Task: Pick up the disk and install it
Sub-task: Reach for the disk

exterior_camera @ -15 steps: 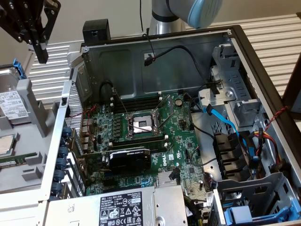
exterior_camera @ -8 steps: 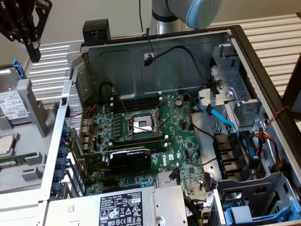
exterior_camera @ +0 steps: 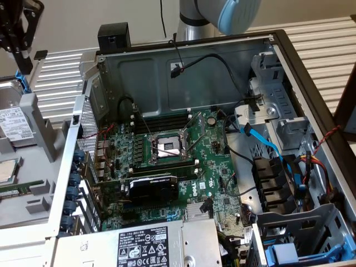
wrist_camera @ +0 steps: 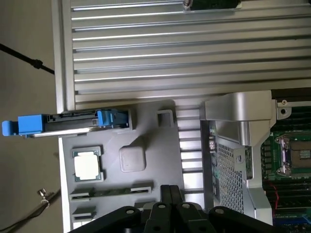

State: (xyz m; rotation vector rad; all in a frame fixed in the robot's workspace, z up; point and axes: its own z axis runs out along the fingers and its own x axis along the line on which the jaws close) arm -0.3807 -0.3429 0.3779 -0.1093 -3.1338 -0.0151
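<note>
The disk [exterior_camera: 12,119] stands on edge in a slot of the grey parts holder [exterior_camera: 39,144] at the exterior view's left. Its white label faces out and its blue carrier [exterior_camera: 21,80] sticks up. My gripper [exterior_camera: 23,62] hangs just above the disk's blue top end, shut and holding nothing. In the wrist view the disk [wrist_camera: 73,122] appears edge-on with blue plastic at both ends. The gripper [wrist_camera: 171,191] is a little way off from it, its black fingers pressed together over the grey holder [wrist_camera: 146,121].
The open computer case [exterior_camera: 311,72] holds the motherboard [exterior_camera: 167,161], a large grey power supply [exterior_camera: 150,245] and drive bays [exterior_camera: 278,119] with loose cables at the exterior view's right. A silver processor chip [wrist_camera: 87,165] and a memory stick [wrist_camera: 112,191] lie in the holder.
</note>
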